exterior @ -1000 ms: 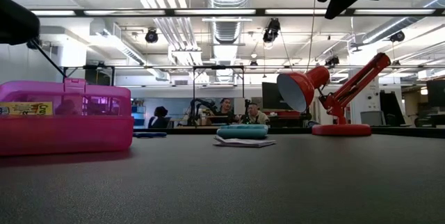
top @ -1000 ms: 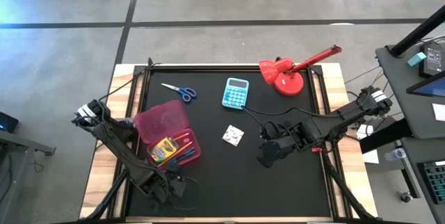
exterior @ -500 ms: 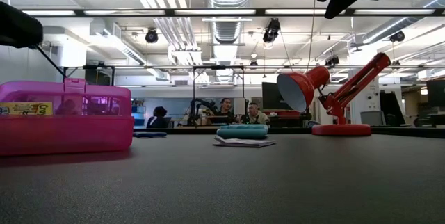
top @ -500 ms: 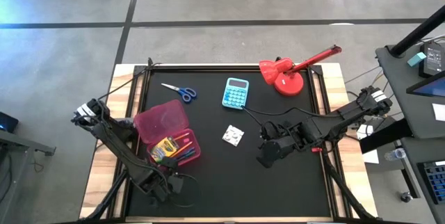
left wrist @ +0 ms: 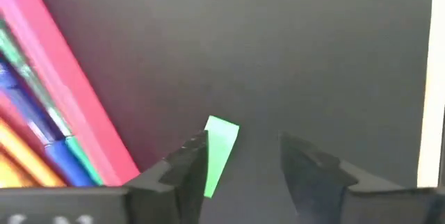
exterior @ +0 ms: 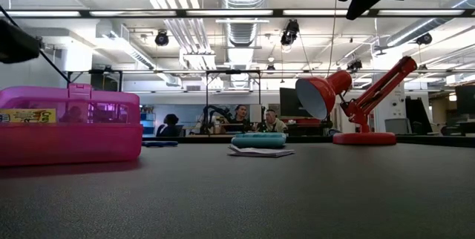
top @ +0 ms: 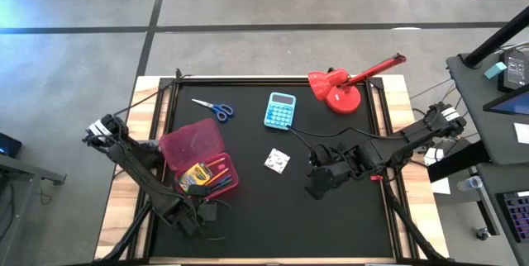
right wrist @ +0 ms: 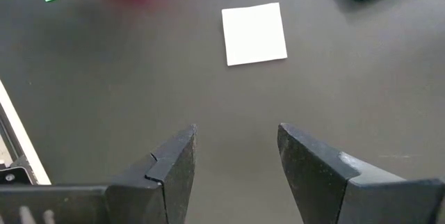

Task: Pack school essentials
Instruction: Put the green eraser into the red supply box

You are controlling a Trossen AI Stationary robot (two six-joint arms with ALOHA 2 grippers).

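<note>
An open pink box point(top: 201, 157) holds a yellow-green crayon box point(top: 195, 176) and blue, green and orange pens point(left wrist: 28, 140). Just off the box's near side, my left gripper point(left wrist: 243, 144) points down, open, over the black mat. A small green piece point(left wrist: 220, 149) lies flat on the mat by one fingertip. Blue-handled scissors point(top: 214, 108) lie at the far left. A white patterned square point(top: 277, 160) lies mid-table. My right gripper point(right wrist: 236, 137) hangs open above the mat, to the right of that square point(right wrist: 254, 33). My left gripper has one finger point(left wrist: 189, 156) right beside the green piece, whose near end is hidden behind that fingertip. I cannot tell whether the finger touches it. The piece lies on the mat, along the fingers' direction.
A light-blue calculator point(top: 280, 110) and a red desk lamp point(top: 343, 86) stand toward the far edge. The wooden table border point(top: 398, 159) frames the mat. Bare mat stretches between the two grippers and along the near edge.
My left gripper has shifted a little toward the pink box and rolled at the wrist; its arm shows in a different place at the low view's upper left. The right arm and all the objects have kept still.
</note>
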